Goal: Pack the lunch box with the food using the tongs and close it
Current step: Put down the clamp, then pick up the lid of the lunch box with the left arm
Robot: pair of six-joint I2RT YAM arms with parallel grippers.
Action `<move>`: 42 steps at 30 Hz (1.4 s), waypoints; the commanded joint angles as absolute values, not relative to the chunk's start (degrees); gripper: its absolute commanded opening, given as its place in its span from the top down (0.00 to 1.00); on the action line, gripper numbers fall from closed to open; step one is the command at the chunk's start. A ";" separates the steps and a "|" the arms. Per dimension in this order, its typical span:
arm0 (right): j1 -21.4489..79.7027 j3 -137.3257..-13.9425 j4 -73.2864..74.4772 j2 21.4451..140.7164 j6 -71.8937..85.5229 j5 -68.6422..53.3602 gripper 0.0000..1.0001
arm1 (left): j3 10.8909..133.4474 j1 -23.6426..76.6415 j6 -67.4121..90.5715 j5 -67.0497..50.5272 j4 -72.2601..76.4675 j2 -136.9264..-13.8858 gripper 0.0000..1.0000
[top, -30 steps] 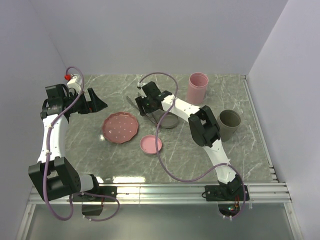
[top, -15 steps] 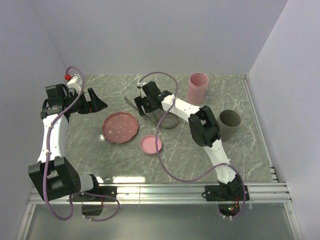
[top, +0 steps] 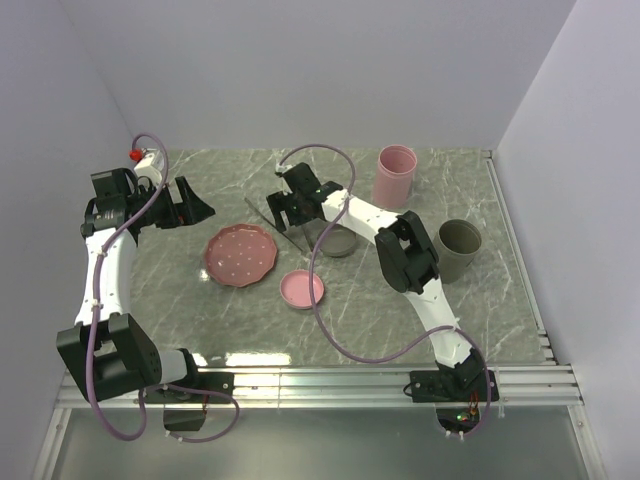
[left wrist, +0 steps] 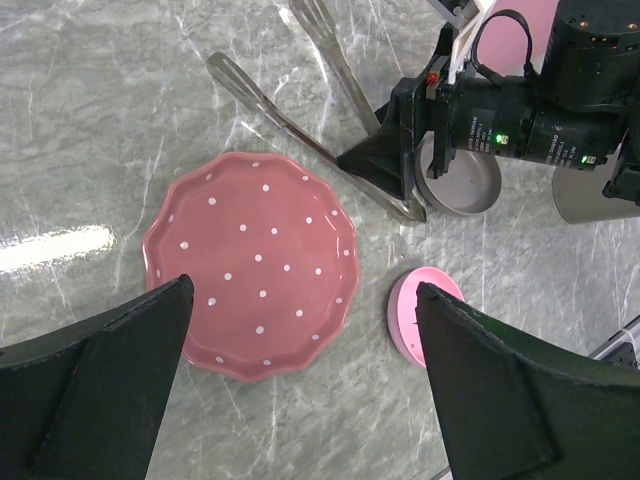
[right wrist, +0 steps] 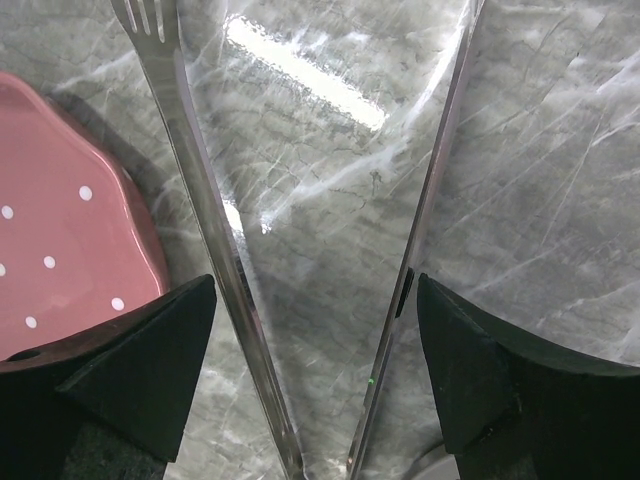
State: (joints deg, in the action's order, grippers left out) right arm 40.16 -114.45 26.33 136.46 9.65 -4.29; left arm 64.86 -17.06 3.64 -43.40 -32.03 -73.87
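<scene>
The silver tongs (right wrist: 200, 170) lie on the marble table in a wide V, both arms running between the fingers of my right gripper (right wrist: 317, 282). Its jaws are open and stand just outside the arms, with a thin gap on each side. In the top view that gripper (top: 283, 212) sits over the tongs (top: 268, 213), beside the round grey lunch box (top: 338, 240). The box's pink lid (top: 301, 289) lies apart in front of it. The dotted pink plate (left wrist: 250, 265) is bare. No food shows in any view. My left gripper (left wrist: 302, 290) hovers open, high over the plate.
A tall pink cup (top: 394, 176) stands at the back right. An olive-grey cup (top: 459, 250) stands to the right of the right arm. Walls close the table on the left, back and right.
My right gripper's jaws have widened and the tongs' arms have spread apart with them, the tips reaching further left. The left arm has not moved.
</scene>
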 commanded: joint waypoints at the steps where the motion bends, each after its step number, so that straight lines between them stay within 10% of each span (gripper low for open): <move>1: 40.61 -117.68 25.14 136.76 10.99 -3.43 0.12 | 66.36 -17.31 2.55 -43.24 -31.82 -74.00 0.01; 29: 25.24 -105.04 37.07 104.34 0.97 -25.48 0.00 | 69.60 -15.12 -10.45 -47.81 -37.35 -73.47 0.01; 42: 2.93 -92.38 48.07 84.75 -6.94 -38.32 0.00 | 75.75 16.77 -29.86 -40.18 -32.87 -87.77 0.07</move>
State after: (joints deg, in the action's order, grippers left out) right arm 6.59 -93.54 45.60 91.00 -4.78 -34.70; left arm 71.26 9.93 -21.93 -43.44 -35.35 -82.76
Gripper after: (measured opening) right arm 0.995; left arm 0.946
